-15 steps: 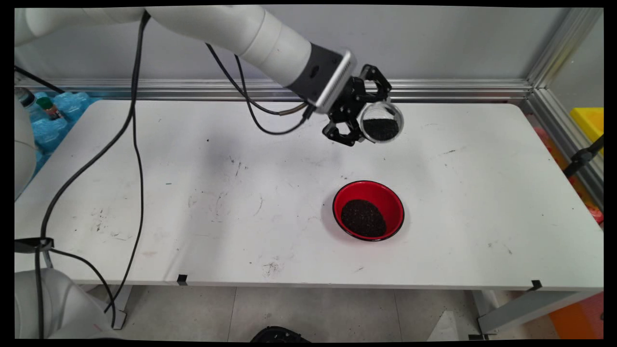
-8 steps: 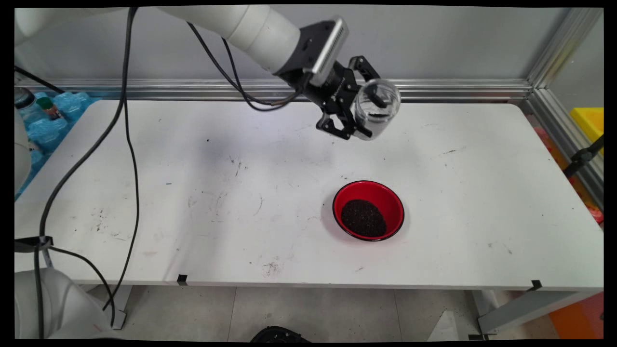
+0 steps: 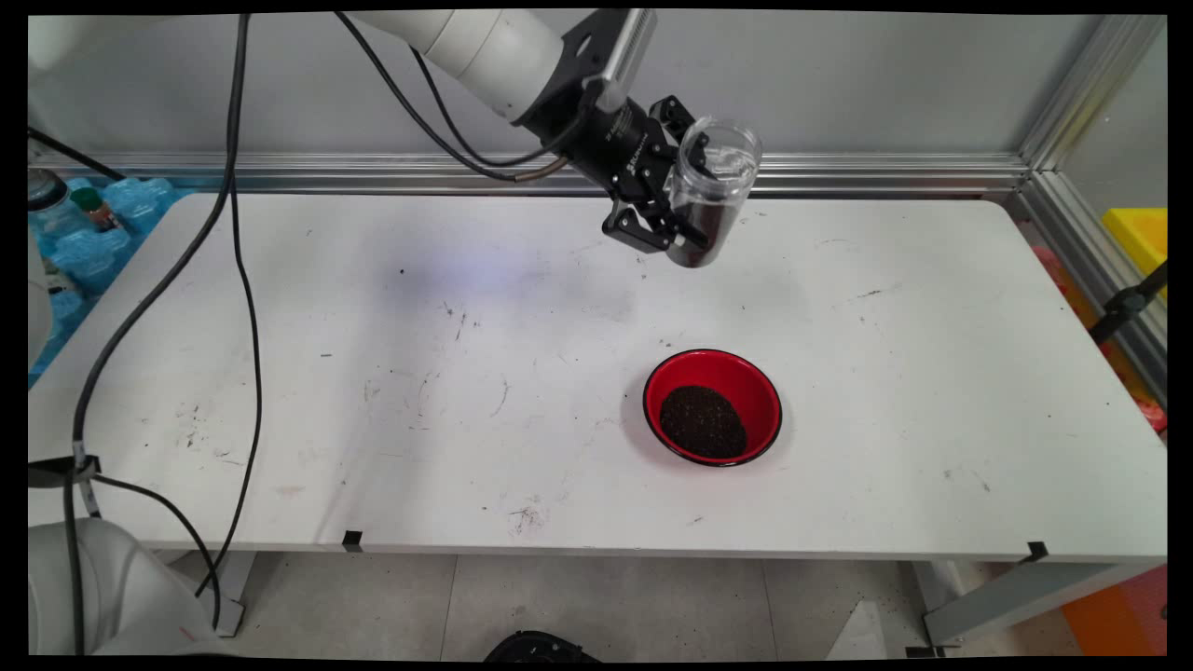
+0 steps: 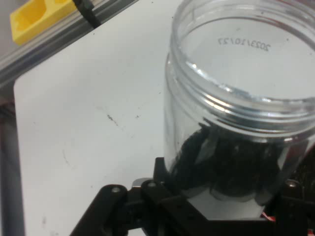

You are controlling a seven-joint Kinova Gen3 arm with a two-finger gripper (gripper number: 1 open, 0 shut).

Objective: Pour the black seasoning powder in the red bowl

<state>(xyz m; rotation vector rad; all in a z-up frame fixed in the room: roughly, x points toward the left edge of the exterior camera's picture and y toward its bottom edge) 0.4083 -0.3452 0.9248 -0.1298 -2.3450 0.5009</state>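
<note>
My gripper (image 3: 685, 210) is shut on a clear plastic jar (image 3: 708, 191), held high above the table's far middle. The jar stands nearly upright, slightly tilted, its open mouth up and dark grains settled in its lower part. In the hand view the jar (image 4: 241, 108) fills the right half of the frame, its threaded rim at the top and the dark grains low down between the black linkage. A red bowl (image 3: 713, 407) with a heap of the same dark grains (image 3: 703, 422) sits on the table below and nearer the front, apart from the jar.
The white table (image 3: 373, 373) is scuffed with small dark marks. An aluminium rail (image 3: 885, 172) runs along the back and right side. Black cables (image 3: 242, 280) hang down at the left. A yellow bin (image 3: 1142, 233) stands beyond the right edge.
The jar has turned from lying mouth-forward to nearly upright, and the grains have slid to its bottom. The gripper has risen a little and drifted left. The bowl has stayed put.
</note>
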